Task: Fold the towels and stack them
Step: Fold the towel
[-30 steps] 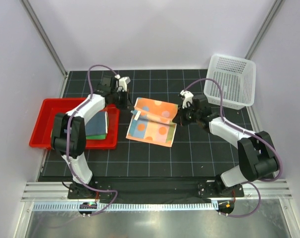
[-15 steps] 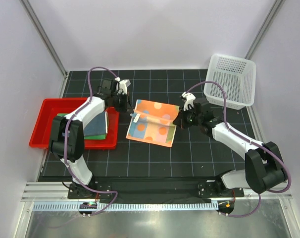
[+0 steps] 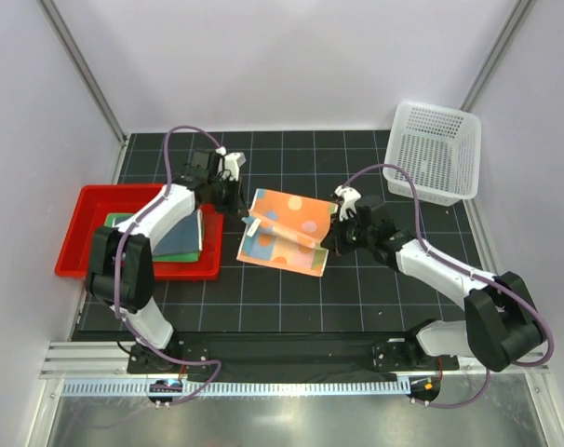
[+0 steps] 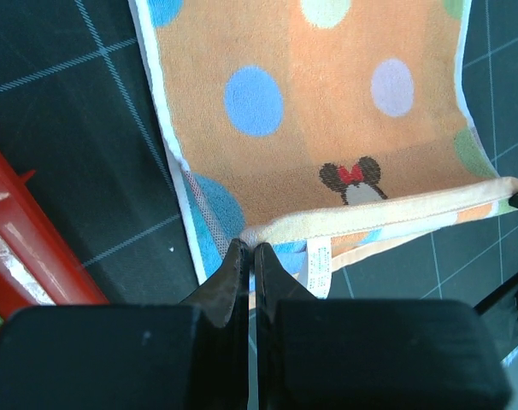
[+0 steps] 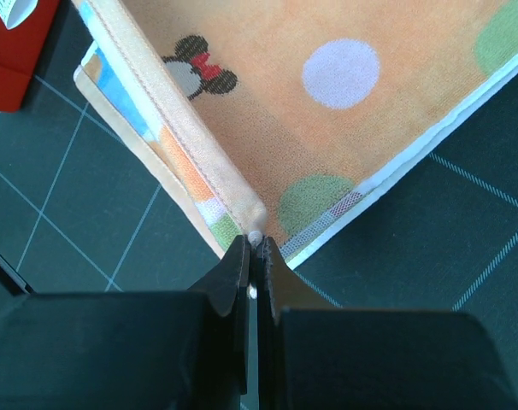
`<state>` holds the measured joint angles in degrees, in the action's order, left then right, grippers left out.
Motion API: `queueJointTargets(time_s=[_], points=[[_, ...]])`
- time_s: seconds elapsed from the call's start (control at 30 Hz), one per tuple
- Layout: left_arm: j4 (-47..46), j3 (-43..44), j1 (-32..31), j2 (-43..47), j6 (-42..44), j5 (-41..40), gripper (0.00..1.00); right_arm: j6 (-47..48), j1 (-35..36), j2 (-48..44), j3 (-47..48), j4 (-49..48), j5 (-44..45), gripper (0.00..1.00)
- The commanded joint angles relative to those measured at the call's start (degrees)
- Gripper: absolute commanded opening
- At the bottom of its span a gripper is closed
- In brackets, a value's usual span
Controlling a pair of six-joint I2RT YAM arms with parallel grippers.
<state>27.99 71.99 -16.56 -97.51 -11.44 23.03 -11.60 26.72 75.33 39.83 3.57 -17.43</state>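
The left gripper [image 3: 248, 216] and right gripper [image 3: 330, 237] are pulling the towel's [image 3: 287, 244] far edge nearer than before. The towel is lying half folded beside the tray [image 3: 80, 244]. Left wrist: the jaws are squeezing one towel corner. Right wrist: the jaws are squeezing the other.

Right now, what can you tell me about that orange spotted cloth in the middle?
The orange towel is soft terry with blue, green and lilac dots, a white hem, a small cartoon mouse wearing a red bow, and a white care label. It lies partly folded on the dark gridded mat. One edge is raised as a ridge across it, pinched at its ends by the left end effector and the right end effector, both shut.
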Motion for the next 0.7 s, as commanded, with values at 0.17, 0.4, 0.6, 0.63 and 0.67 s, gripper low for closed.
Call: queueJointTargets(time_s=[0.17,0.4,0.6,0.63,0.67], points=[[1.28,-2.81,0.12,4.0,2.21,-3.69,0.0,-0.44,0.97,-4.84,-1.77,3.11,4.86,0.01],[1.98,-4.05,-1.11,2.77,2.57,-4.57,0.0,-2.38,1.4,-4.32,-4.76,0.39,4.69,0.01],[2.95,-4.05,-2.78,1.45,3.18,-7.11,0.0,-3.17,1.49,-3.0,-6.52,-1.2,4.25,0.06],[3.38,-3.79,-3.04,1.28,3.44,-7.55,0.0,-3.17,1.49,-2.65,-6.87,-1.46,4.25,0.07],[4.09,-3.7,-3.65,1.19,3.62,-8.78,0.01,-3.34,1.49,-2.56,-7.05,-1.55,4.25,0.08]])
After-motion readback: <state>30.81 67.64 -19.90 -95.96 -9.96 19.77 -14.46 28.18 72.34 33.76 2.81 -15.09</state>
